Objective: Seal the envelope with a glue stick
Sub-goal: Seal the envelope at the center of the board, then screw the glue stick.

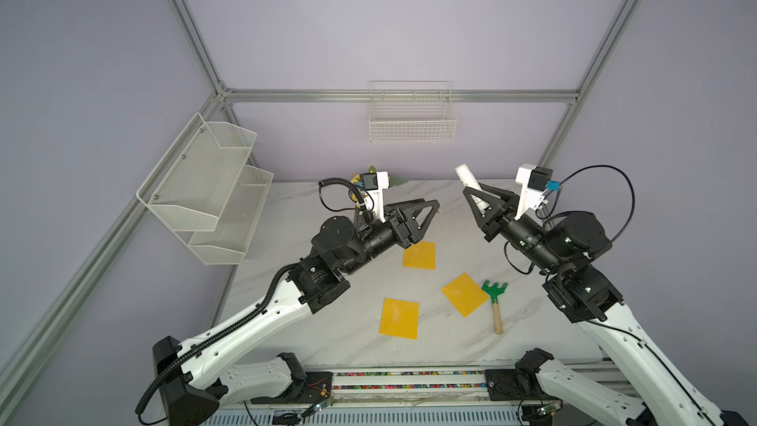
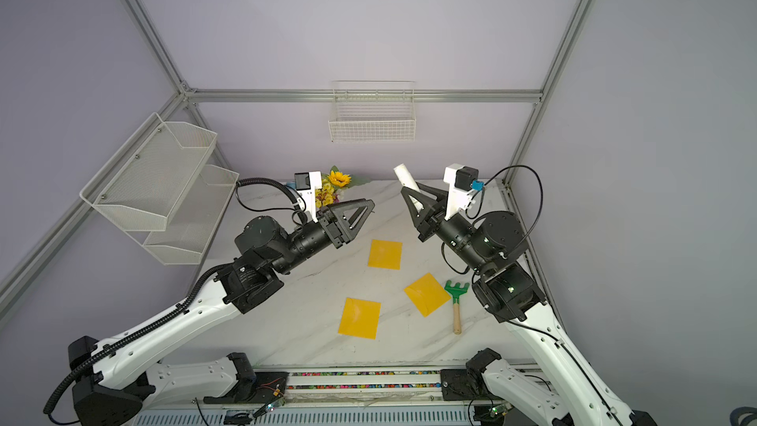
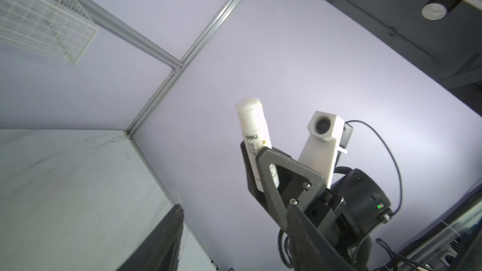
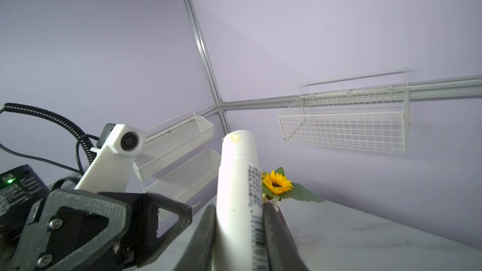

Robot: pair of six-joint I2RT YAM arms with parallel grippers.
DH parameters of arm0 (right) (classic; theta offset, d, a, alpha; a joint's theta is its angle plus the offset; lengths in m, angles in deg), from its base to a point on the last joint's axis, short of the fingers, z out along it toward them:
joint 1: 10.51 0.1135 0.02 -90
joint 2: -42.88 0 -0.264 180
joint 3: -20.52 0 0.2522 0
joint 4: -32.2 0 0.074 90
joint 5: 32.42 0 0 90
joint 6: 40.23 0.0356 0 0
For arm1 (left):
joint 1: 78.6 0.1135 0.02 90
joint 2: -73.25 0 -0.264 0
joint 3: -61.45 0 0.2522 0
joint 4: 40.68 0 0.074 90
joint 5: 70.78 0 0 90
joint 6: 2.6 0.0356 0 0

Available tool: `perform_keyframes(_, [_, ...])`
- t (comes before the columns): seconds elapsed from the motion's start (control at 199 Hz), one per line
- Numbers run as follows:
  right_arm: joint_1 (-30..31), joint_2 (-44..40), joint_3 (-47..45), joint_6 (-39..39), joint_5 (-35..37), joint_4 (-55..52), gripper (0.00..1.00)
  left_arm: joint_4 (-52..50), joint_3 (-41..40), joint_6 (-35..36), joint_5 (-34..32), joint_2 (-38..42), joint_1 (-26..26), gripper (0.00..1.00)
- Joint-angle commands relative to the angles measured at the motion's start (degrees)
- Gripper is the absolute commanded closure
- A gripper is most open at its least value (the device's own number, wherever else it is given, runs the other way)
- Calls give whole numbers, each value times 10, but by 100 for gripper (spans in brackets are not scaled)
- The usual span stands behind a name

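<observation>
The right gripper (image 1: pixel 471 193) clenched the small white cylindrical plastic glue stick (image 1: pixel 466 174) aloft at the far right, tilted left toward the left gripper (image 1: pixel 430 203), its fingers released and empty, probably for uncapping.

I see open air between left gripper (image 1: pixel 430 201) and right gripper (image 1: pixel 474 188), behind rake (image 1: pixel 493 301) | envelopes (image 1: pixel 419 255) (image 1: pixel 465 294) (image 1: pixel 399 318) flat left of rake, nearest right at its head | flowers (image 2: pixel 338 186) far behind-left, at back edge of table (image 1: pixel 348 342)

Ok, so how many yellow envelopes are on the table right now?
3, all flat on the marble table. The far envelope lies farthest back, the tilted envelope beside the green rake, the near envelope toward the front edge. Others may be hidden.
</observation>
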Motion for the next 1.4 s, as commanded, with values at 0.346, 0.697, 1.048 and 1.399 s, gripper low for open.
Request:
perform_keyframes(0.346, [-3,29,-31,-23,-130,253,100,173,33,0,33,-13,-21,38])
perform_keyframes(0.697, [11,50,-26,-7,-165,267,100,153,87,19,40,-61,-21,39])
perform_keyframes(1.048, [21,55,-21,-20,-147,257,100,151,105,20,48,-89,-22,58])
perform_keyframes(1.399, [24,43,-31,-47,-154,240,100,116,115,31,39,-87,-22,78])
